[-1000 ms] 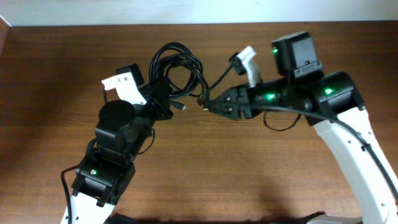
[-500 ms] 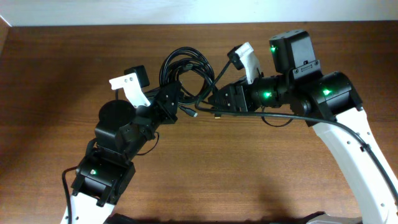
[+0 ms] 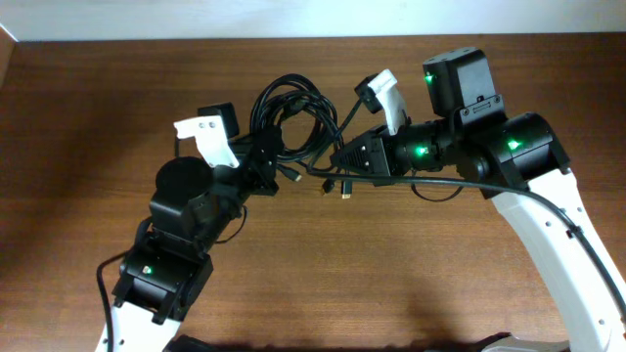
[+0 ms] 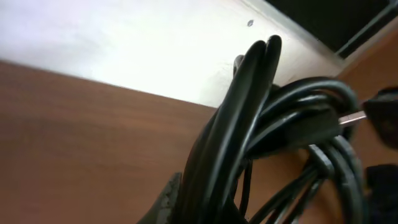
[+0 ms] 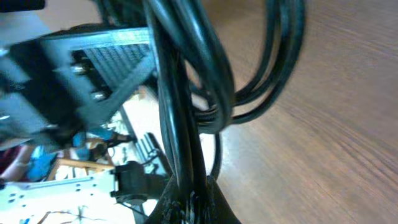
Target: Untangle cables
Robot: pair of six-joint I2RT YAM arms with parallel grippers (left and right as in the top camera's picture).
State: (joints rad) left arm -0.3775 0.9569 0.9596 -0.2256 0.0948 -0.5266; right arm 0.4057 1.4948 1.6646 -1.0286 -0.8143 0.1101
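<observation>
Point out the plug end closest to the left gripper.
The lone plug just right of the left gripper, below the loops of the cables. The other two plugs hang side by side under the right gripper.

This looks like a robotics lab: two robot arms (image 3: 528,156) work at a wooden table (image 3: 78,117) beside a white wall (image 3: 196,20), with cluttered gear (image 5: 62,168) behind.

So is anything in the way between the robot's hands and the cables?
No, nothing visible is in the way. The left gripper and the right gripper are each shut right on the cables, with the tangle hanging between them.
</observation>
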